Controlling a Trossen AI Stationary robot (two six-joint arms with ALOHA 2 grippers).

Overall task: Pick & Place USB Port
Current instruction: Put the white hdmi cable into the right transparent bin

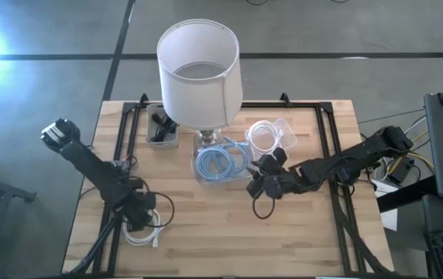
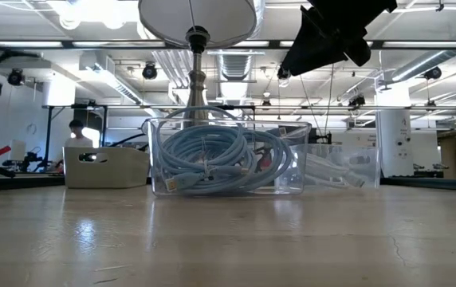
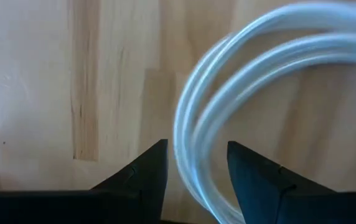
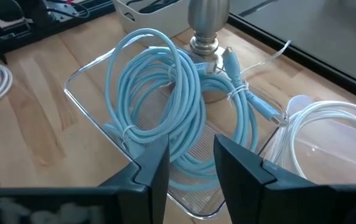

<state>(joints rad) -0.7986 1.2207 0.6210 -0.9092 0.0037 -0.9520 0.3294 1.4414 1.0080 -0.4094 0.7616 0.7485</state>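
Note:
A coiled white cable [image 1: 145,235] lies flat on the wooden table near its left near part. My left gripper [image 1: 139,219] is low over it, open. In the left wrist view the left gripper [image 3: 196,155] has a finger on either side of the coil's strands [image 3: 193,149]; I cannot tell whether they touch. My right gripper [image 1: 256,184] hovers, open and holding nothing, at the near edge of a clear tray [image 4: 78,81]. A coiled light-blue cable [image 4: 165,93] lies in that tray. In the low view the right gripper [image 2: 296,60] hangs above the tray.
A lamp with a white shade [image 1: 200,74] stands behind the blue-cable tray, its metal base [image 4: 206,25] against it. A second clear tray with a white cable [image 1: 266,136] sits to its right, and a grey bin [image 1: 162,133] to its left. A black frame [image 1: 334,155] borders the table.

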